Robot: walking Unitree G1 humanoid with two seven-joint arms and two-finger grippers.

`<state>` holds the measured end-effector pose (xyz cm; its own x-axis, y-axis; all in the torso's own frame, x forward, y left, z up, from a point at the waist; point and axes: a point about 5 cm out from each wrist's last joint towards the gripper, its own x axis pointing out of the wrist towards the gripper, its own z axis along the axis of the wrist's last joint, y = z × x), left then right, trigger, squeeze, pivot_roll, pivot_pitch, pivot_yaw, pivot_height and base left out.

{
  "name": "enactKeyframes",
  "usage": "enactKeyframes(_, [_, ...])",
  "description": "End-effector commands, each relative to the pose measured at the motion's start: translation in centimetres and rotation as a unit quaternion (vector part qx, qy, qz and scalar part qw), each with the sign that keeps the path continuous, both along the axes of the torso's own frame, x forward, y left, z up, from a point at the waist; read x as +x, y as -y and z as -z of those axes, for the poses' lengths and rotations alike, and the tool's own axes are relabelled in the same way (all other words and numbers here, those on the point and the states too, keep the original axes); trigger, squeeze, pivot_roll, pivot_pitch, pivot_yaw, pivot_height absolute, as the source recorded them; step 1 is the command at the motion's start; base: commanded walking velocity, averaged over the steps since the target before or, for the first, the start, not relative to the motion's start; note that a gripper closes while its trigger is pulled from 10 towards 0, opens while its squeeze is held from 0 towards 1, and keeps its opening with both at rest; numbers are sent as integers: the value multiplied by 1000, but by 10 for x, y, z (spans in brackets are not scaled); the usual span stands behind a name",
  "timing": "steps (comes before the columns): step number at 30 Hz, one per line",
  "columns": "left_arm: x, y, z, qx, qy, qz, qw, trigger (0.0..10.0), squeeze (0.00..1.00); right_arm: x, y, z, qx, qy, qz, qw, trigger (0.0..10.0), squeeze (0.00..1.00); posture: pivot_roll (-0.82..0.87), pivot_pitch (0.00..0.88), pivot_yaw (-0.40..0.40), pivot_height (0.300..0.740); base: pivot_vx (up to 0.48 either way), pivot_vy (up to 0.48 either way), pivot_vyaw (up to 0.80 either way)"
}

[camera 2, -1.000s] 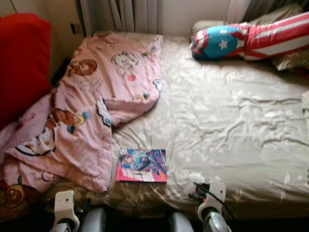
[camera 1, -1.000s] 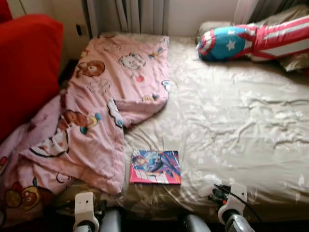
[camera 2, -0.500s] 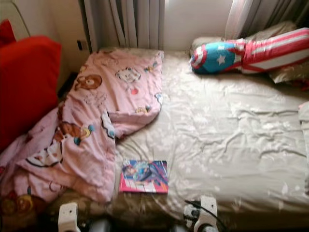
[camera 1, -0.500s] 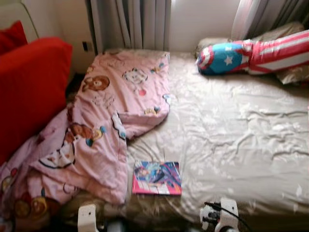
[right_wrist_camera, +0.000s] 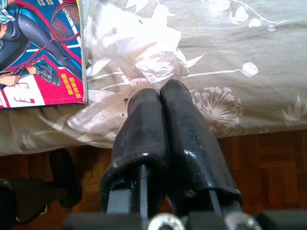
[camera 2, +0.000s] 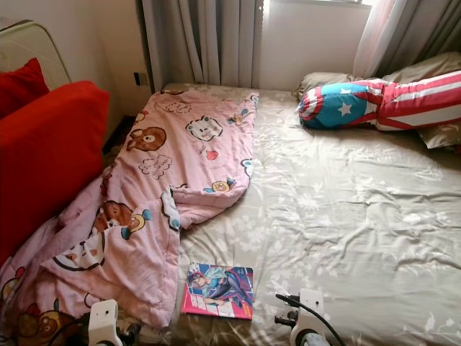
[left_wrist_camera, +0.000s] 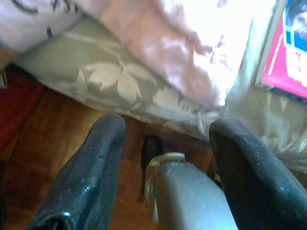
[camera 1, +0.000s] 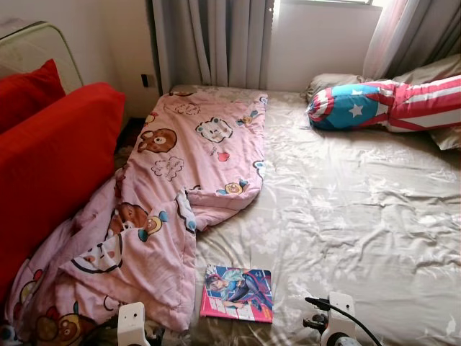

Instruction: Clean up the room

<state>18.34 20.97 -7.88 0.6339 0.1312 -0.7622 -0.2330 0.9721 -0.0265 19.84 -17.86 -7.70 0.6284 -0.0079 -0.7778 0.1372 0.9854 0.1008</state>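
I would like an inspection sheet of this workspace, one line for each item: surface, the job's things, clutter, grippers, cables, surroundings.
Surface: bed with a wrinkled beige flowered sheet.
Job's things: pink cartoon blanket crumpled on the bed's left side, its lower end hanging over the edge; comic book flat near the front edge; crumpled see-through plastic bag beside the book.
Clutter: star-and-stripes bolster at the far right, beige pillows behind it.
Grippers: left gripper open, low before the bed edge, above the wood floor; right gripper shut, holding the plastic bag at its tips.
Cables: black cable on the right wrist.
Surroundings: red cushions on the left, grey curtains behind.
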Motion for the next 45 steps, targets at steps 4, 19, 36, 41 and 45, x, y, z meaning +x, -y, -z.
enactKeyframes(4, [-11,3,6,-7,-22,1,1000,10000,0,0,-8,1,-5,-9,-27,1000,10000,0,46,0,-75,739,0,0,0])
enactKeyframes(19, [-11,7,7,3,-21,23,1000,10000,0,-2,-17,3,-8,-19,-57,998,10000,0,70,0,-84,739,0,0,800])
enactKeyframes(36, [-28,-9,11,25,-41,21,999,10000,0,-8,-41,8,9,-46,-67,997,10000,0,117,0,-59,739,0,0,786])
enactKeyframes(41, [-32,-4,13,22,-53,32,998,10000,0,4,-45,1,32,-38,-40,998,10000,0,64,0,-52,739,0,0,113])
enactKeyframes(45, [-27,2,13,22,-49,48,997,10000,0,11,-46,-2,21,-33,-56,998,10000,0,66,0,-58,739,0,0,0])
